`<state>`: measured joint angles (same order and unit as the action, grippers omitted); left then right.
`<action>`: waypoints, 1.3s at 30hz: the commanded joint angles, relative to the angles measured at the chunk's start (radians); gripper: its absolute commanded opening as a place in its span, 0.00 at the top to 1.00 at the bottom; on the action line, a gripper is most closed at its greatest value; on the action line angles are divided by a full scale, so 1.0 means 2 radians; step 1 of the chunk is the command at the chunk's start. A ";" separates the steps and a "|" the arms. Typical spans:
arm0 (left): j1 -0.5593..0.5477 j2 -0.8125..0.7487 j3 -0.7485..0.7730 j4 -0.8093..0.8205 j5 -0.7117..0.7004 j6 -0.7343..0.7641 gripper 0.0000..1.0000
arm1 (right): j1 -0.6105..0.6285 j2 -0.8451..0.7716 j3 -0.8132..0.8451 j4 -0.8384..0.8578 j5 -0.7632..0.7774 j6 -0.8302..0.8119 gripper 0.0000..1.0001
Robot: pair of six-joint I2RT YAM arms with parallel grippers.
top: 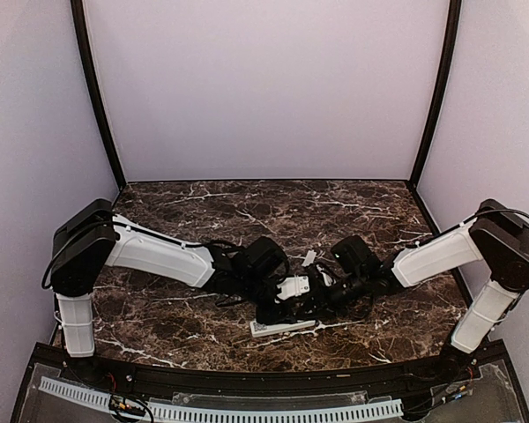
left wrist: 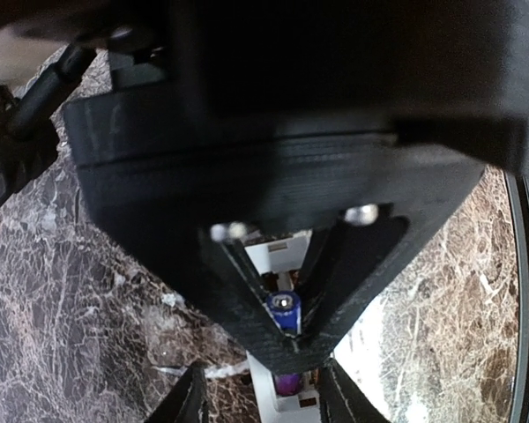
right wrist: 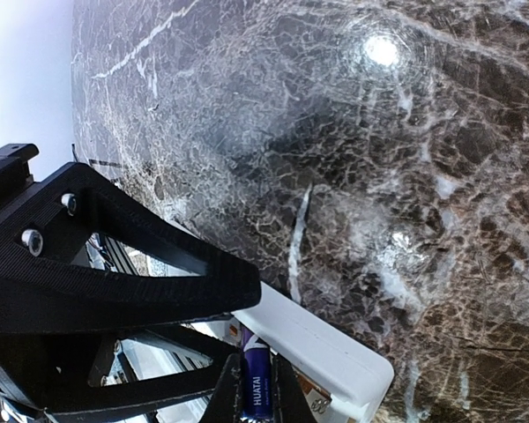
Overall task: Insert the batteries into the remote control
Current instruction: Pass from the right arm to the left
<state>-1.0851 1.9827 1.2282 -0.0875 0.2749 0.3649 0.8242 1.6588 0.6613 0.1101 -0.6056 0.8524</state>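
The remote [top: 282, 327] lies flat on the worktop [top: 203, 211], close to the near edge and about midway along it, under the two meeting grippers. Its long axis runs nearly parallel to that edge, with the right end a little farther from it. I cannot tell which end carries the display. It is a slim white plastic bar with rounded corners. The side facing up has an open recess, and a purple battery [left wrist: 288, 383] sits in it.

The right gripper [right wrist: 253, 374] is clamped on a battery [right wrist: 255, 401], a blue-violet cylinder with white lettering and a bright metal end cap. It holds the battery just over the remote's recess, and whether the battery touches the remote cannot be told. The left gripper [left wrist: 263, 370] has its fingers apart, one on each side of the remote. A strip of worktop shows between one finger and the remote's side. Both grippers are matt black ribbed plastic with triangular frames and small silver screws.

The worktop is glossy dark brown stone-patterned sheet with white veins, and a lamp glares off it in the right wrist view. Plain pale walls [top: 264, 88] close it in at the back and sides, with black posts [top: 97, 97] at the far corners. A white slotted strip [top: 220, 411] runs along the front below the near edge.
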 commanded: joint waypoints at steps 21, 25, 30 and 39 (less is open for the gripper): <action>-0.010 0.025 -0.016 -0.089 0.000 0.011 0.97 | 0.013 0.017 -0.015 -0.018 0.048 0.005 1.00; -0.010 0.024 -0.013 -0.089 0.003 0.012 0.92 | 0.013 0.019 -0.012 -0.019 0.048 0.004 1.00; -0.010 0.006 -0.017 -0.071 0.018 0.005 0.73 | 0.013 0.019 -0.015 -0.015 0.048 0.007 1.00; -0.010 0.028 0.000 -0.089 -0.019 0.018 0.66 | 0.013 0.020 -0.015 -0.009 0.046 0.007 1.00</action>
<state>-1.0904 1.9854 1.2358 -0.1074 0.2832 0.3740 0.8272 1.6524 0.6460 0.1356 -0.5961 0.8726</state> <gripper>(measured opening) 0.364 0.064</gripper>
